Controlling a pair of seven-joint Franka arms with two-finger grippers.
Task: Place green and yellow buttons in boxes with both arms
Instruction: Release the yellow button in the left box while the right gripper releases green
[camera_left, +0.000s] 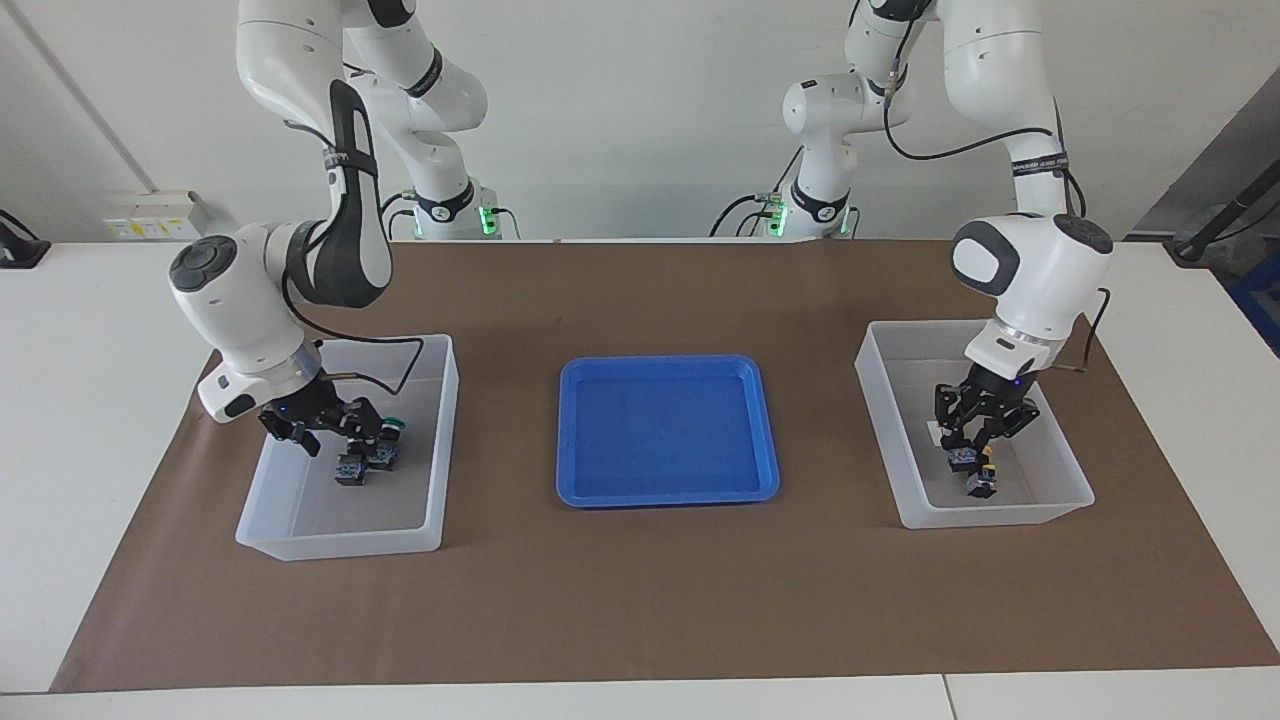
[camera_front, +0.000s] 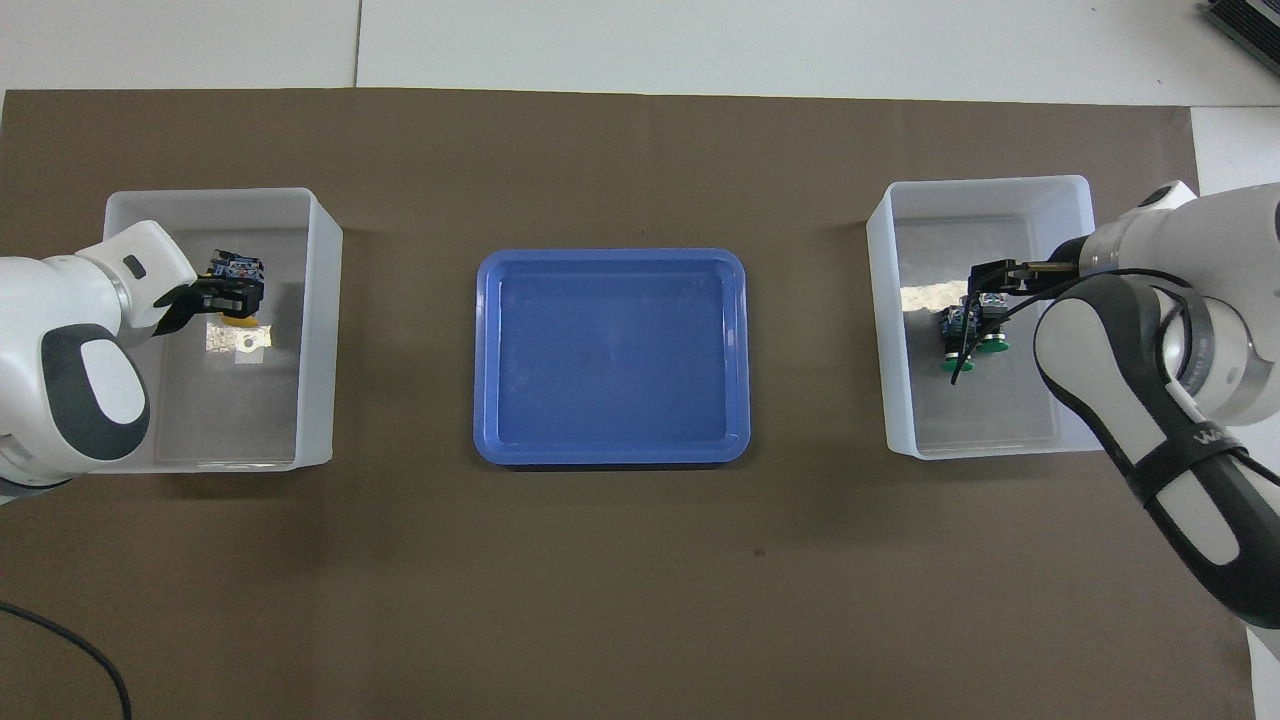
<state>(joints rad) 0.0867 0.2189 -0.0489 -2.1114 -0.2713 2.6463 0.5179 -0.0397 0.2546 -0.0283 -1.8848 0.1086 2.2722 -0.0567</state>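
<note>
Right gripper (camera_left: 352, 447) has its jaws spread, down inside the box (camera_left: 437, 440) at the right arm's end of the blue tray (camera_left: 667, 430); two green buttons (camera_front: 968, 340) lie on the box floor under it. Left gripper (camera_left: 972, 446) is clamped on a yellow button (camera_front: 240, 318), low in the other box (camera_left: 880, 420); a second button (camera_left: 983, 484), probably yellow, lies just beside it.

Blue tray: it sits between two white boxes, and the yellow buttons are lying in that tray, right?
Not quite. The blue tray does sit between the two white boxes, but the yellow buttons are in the box at the left arm's end of the table, not in the tray. The overhead view shows this.
</note>
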